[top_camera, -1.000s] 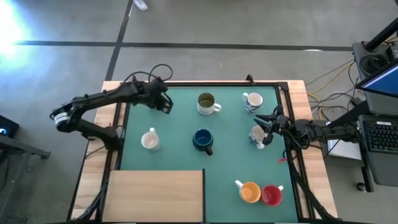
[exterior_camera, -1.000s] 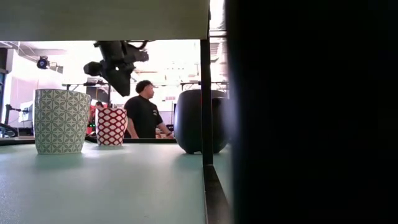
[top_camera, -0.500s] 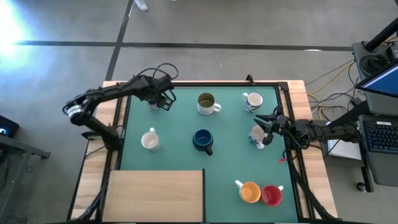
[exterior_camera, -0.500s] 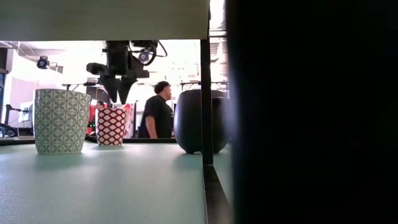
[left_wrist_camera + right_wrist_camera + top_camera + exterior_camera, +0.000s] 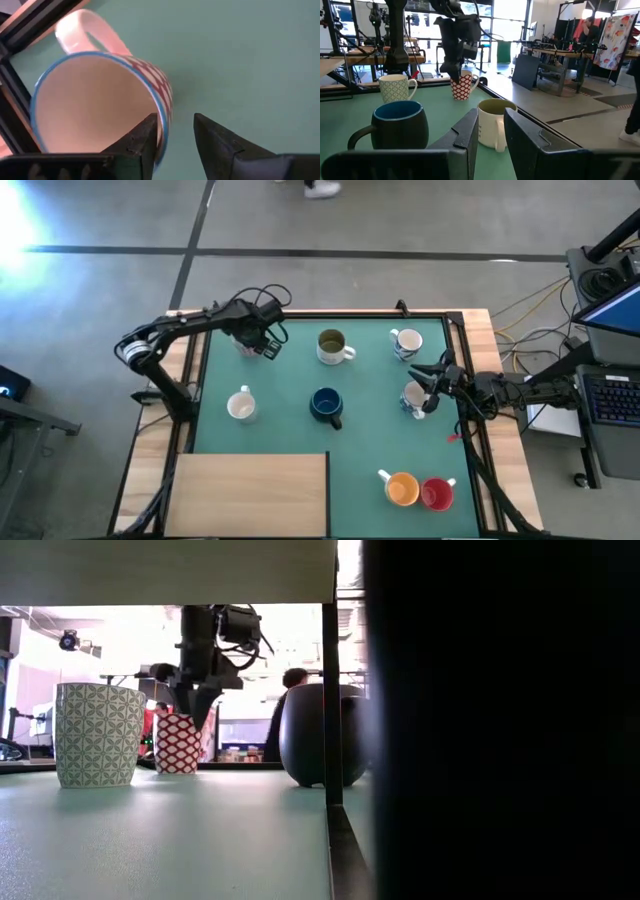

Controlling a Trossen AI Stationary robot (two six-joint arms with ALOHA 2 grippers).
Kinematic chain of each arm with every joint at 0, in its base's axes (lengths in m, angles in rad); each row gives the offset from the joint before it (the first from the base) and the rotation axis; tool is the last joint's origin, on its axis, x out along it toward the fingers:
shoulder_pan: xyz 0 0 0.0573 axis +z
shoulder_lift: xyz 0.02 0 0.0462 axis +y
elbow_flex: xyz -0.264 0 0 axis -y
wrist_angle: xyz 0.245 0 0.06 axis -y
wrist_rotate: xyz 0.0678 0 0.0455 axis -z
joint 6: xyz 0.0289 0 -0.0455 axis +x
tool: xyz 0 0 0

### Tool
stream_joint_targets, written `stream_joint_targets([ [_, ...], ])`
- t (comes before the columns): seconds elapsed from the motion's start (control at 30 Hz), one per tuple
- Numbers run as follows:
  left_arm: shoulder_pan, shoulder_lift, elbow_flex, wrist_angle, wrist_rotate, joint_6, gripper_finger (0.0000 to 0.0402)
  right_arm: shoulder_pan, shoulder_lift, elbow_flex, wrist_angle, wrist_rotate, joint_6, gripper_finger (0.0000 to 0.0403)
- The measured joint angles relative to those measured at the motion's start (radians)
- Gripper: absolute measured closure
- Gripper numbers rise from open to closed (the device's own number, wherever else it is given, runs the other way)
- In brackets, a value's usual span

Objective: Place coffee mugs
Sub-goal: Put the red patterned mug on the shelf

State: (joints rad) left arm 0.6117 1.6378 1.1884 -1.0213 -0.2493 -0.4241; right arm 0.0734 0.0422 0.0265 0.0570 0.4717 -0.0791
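My left gripper [image 5: 258,343] is open and points down over a red-patterned mug [image 5: 100,95] with a blue rim, which stands at the mat's far left. In the low view the gripper [image 5: 195,710] has its tips at the rim of that mug [image 5: 180,745]. My right gripper [image 5: 428,388] waits open at the right edge, beside a white mug [image 5: 413,396]. Olive [image 5: 333,347], dark blue [image 5: 325,405], white [image 5: 240,405], another white [image 5: 405,342], orange [image 5: 402,488] and red [image 5: 436,494] mugs stand upright on the mat. My left gripper [image 5: 175,120] comes from above, pointing down, with one finger [image 5: 145,137] inside the red-patterned mug and the other outside. They stand astride the wall [image 5: 165,95] on the side away from the handle [image 5: 85,30]. Whether they touch it I cannot tell. The mug stands upright on the mat.
A wooden board [image 5: 250,495] covers the mat's near left corner. A black frame [image 5: 455,380] borders the mat. Open mat lies between the white mug at the left and the dark blue mug. A person [image 5: 285,710] stands in the room beyond the table.
My left gripper has turned from a tilt to pointing straight down and has come down onto the red-patterned mug, its tips now at the rim. The left arm's elbow has swung toward the far edge. The person behind the table has walked across the room.
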Motion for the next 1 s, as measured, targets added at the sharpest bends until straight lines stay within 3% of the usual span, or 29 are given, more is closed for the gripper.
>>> stream_joint_targets([
  [0.33,0.001,0.043,0.059,0.0,0.02,0.021,0.039,0.0,0.0,0.0,0.0,0.0,0.0,0.0321],
  [0.57,0.002,0.039,0.17,-0.051,0.029,0.01,0.0394,0.0,0.0,0.0,0.0,0.0,0.0,0.0321],
  [0.73,-0.008,0.038,0.279,-0.194,0.067,-0.007,0.0396,0.0,0.0,0.0,0.0,0.0,0.0,0.0321],
  [1.0,-0.138,0.002,0.389,-0.347,0.081,-0.031,0.0396,0.0,0.0,0.0,0.0,0.0,0.0,0.0321],
])
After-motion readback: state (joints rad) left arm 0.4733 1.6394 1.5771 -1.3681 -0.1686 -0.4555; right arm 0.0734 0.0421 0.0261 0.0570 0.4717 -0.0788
